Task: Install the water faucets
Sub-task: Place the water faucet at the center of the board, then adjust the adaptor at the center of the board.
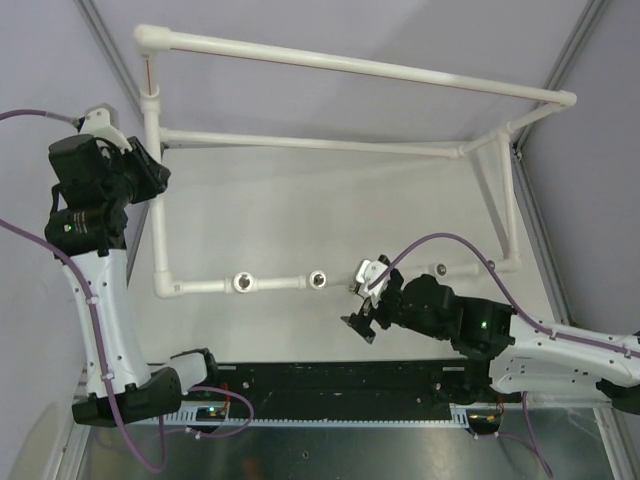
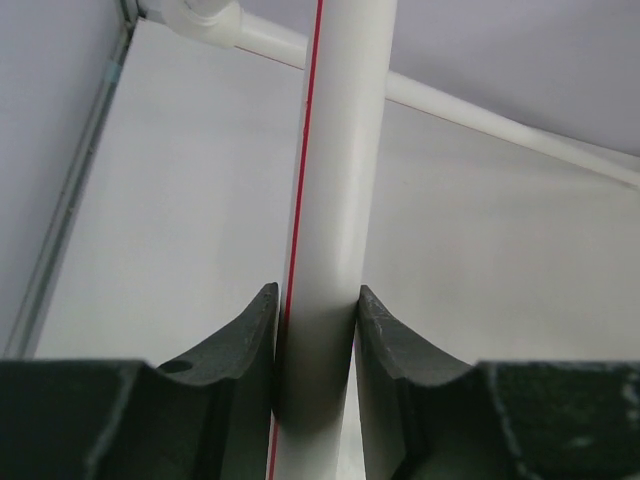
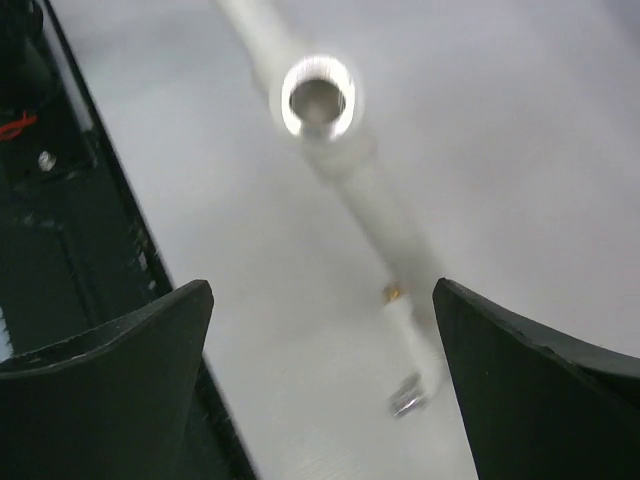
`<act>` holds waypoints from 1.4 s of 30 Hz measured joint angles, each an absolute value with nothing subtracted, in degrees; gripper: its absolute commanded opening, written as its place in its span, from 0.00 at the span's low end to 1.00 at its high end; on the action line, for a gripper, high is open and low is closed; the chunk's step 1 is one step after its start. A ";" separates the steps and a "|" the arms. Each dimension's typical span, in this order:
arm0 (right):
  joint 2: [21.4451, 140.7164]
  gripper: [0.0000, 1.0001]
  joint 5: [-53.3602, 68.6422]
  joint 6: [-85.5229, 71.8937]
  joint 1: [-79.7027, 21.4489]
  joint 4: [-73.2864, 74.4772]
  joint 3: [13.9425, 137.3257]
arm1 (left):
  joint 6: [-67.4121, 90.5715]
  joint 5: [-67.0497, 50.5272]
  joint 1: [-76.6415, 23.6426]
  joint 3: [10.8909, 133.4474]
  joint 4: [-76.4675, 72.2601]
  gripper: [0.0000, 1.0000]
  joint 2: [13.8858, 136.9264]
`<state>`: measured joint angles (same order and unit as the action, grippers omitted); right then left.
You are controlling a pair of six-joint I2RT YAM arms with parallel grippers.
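Water faucet (image 1: 371, 269), a small white plastic tap, lies right of centre by the front run of the frame. Only this one can be made out.

At the far left, the left claw (image 2: 318, 305) is closed narrow around a round white plastic pipe (image 2: 340, 150) with a thin red line along it. Both dark fingers (image 2: 250, 340) press against its sides. That pipe belongs to the left side of the long white plastic pipe frame (image 1: 350, 68), which stands on the pale grey bench (image 1: 300, 210) and carries a top rail across the back. In the left wrist view the held pipe runs up out of view, passing in front of another pipe that leads off to the right from a white joint.

Further right along the frame's front run sit two white tee sockets with metal-threaded holes, one (image 1: 242, 283) left of centre and the other (image 1: 318, 279) near the middle. Just right of the second socket is the water faucet, close beside the far finger of the right claw (image 1: 362, 306); whether they touch cannot be told. The right claw is spread wide, with bare bench between its dark fingers, and points toward the second socket, which shows blurred at the top of the right wrist view. There the water faucet is only a blurred white piece with a brass-coloured end near the right-hand finger. A purple cable (image 1: 430, 240) arcs over the right arm.
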<state>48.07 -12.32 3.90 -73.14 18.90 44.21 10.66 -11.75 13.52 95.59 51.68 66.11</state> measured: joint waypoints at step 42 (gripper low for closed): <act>74.98 0.00 -41.32 56.18 -76.84 -35.97 31.83 | 16.08 -16.12 10.04 99.55 53.28 0.39 68.97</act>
<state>74.98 -41.32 56.18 -76.84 -35.97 31.83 16.08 -16.12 10.04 99.55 53.28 68.97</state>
